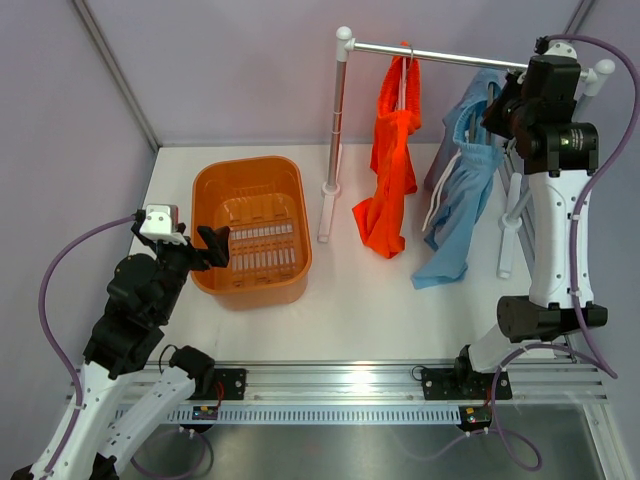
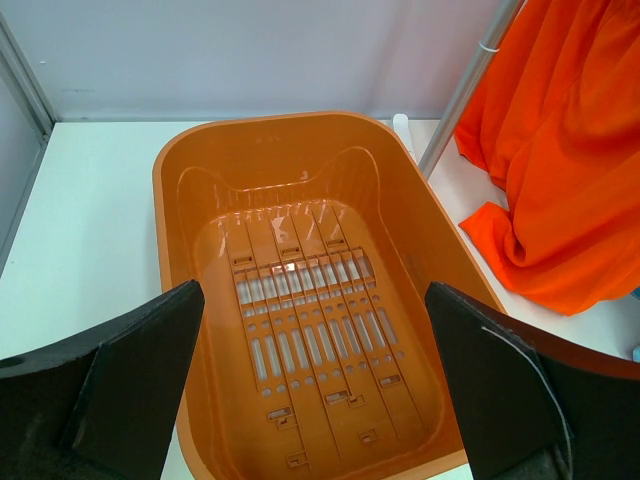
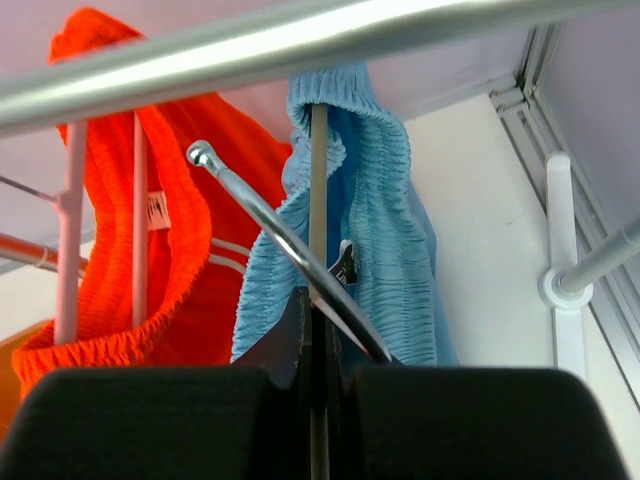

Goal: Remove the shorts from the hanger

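A white tabletop (image 1: pixel 380 320) walled in pale lilac carries an orange basket (image 1: pixel 247 162) at the left and a clothes rack at the far right. From its rail (image 1: pixel 450 52) the orange shorts (image 1: pixel 393 170) are hung and, to their right, the blue shorts (image 1: pixel 460 200) are held off it. The right gripper (image 1: pixel 503 112) is seen closed, apparently on the blue pair's hanger (image 3: pixel 250 203). The left gripper (image 1: pixel 207 245) is held wide open and empty over the basket's near rim. Unhooking is judged to be done; the hook is already clear of the rail.
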Controlling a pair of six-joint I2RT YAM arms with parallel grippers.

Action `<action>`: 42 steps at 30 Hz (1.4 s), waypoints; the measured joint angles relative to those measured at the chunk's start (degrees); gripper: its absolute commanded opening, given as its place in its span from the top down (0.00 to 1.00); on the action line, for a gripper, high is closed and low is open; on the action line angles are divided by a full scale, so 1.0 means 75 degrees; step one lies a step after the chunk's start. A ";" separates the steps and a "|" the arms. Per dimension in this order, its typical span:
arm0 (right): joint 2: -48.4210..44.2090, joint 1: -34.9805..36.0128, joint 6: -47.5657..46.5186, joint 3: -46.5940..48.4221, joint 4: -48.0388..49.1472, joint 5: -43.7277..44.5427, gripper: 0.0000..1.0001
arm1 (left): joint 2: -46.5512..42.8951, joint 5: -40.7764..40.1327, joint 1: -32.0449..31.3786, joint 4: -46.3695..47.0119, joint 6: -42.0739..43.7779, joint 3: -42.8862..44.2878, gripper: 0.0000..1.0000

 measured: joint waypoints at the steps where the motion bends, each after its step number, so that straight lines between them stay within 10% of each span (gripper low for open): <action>1: -0.0090 0.0000 0.0006 -0.0198 0.0003 -0.0047 1.00 | 0.0000 0.0000 0.0000 0.0000 0.0000 0.0000 0.01; 24: -0.4992 0.2203 0.0175 -0.5112 -0.0589 -0.2667 1.00 | 0.1539 0.2326 -0.0192 -0.0061 -0.0233 0.0982 0.01; 42: -0.4354 0.4619 0.0638 -0.6108 -0.0242 -0.0807 1.00 | 0.5677 -0.0323 -0.5158 0.0015 -0.0979 0.3421 0.01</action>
